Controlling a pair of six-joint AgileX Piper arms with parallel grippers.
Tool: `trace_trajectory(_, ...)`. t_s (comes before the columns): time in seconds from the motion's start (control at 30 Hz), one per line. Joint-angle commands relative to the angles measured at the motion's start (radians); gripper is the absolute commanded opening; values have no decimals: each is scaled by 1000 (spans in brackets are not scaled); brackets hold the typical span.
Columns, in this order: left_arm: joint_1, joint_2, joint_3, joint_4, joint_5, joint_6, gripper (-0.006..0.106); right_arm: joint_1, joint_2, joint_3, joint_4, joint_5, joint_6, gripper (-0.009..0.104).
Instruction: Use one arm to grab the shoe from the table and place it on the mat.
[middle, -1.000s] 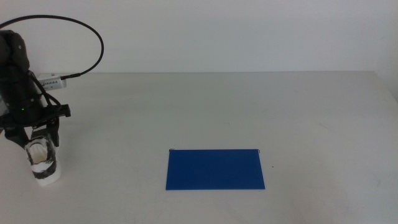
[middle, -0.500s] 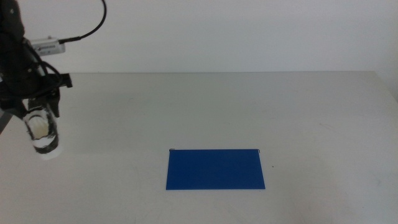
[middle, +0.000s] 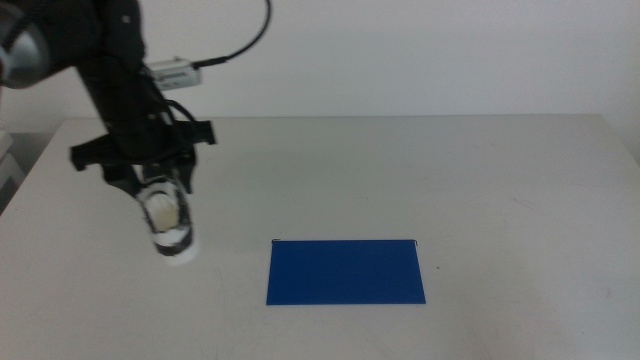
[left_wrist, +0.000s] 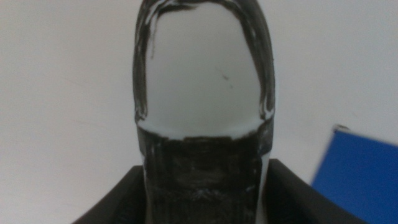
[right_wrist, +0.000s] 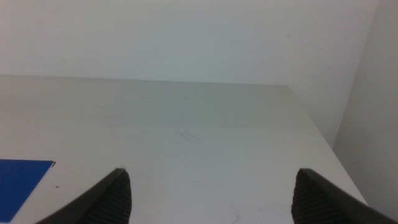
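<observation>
My left gripper (middle: 160, 188) is shut on the shoe (middle: 168, 226), a small white sneaker with black panels. It holds the shoe about level in the air above the table (middle: 450, 170), to the left of the blue mat (middle: 346, 271). In the left wrist view the shoe (left_wrist: 204, 81) fills the middle between the jaws, and a corner of the mat (left_wrist: 357, 174) shows beside it. My right gripper (right_wrist: 211, 193) is open and empty over the table's right part, outside the middle view. A corner of the mat (right_wrist: 18, 180) shows in the right wrist view.
The left arm's black cable (middle: 235, 50) loops above the arm. The table's right edge (right_wrist: 317, 134) meets a pale wall. Bare tabletop lies all around the mat.
The left gripper has lifted the shoe off the table at the far left and carried it to the right, toward the mat. The mat has not moved.
</observation>
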Motion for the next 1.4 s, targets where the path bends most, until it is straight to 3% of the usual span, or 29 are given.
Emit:
trace_trajectory(0.0, -45, -39, -31, -12, 91, -41, 14, -5, -21, -10, -8, -79, -13, 66)
trace_trajectory(0.53, -343, 205, -271, -124, 91, -107, 14, -5, -21, -10, -8, -79, -13, 66)
trace_trajectory(0.9, -404, 242, -304, -137, 90, -122, 14, -5, -21, -10, -8, -79, -13, 66)
trace_trajectory(1.27, -405, 241, -304, -50, 89, -121, 14, -5, -21, -10, -8, -79, -13, 66)
trace_trajectory(1.37, -405, 241, -304, 20, 89, -120, 14, -5, -21, -10, -8, -79, -13, 66)
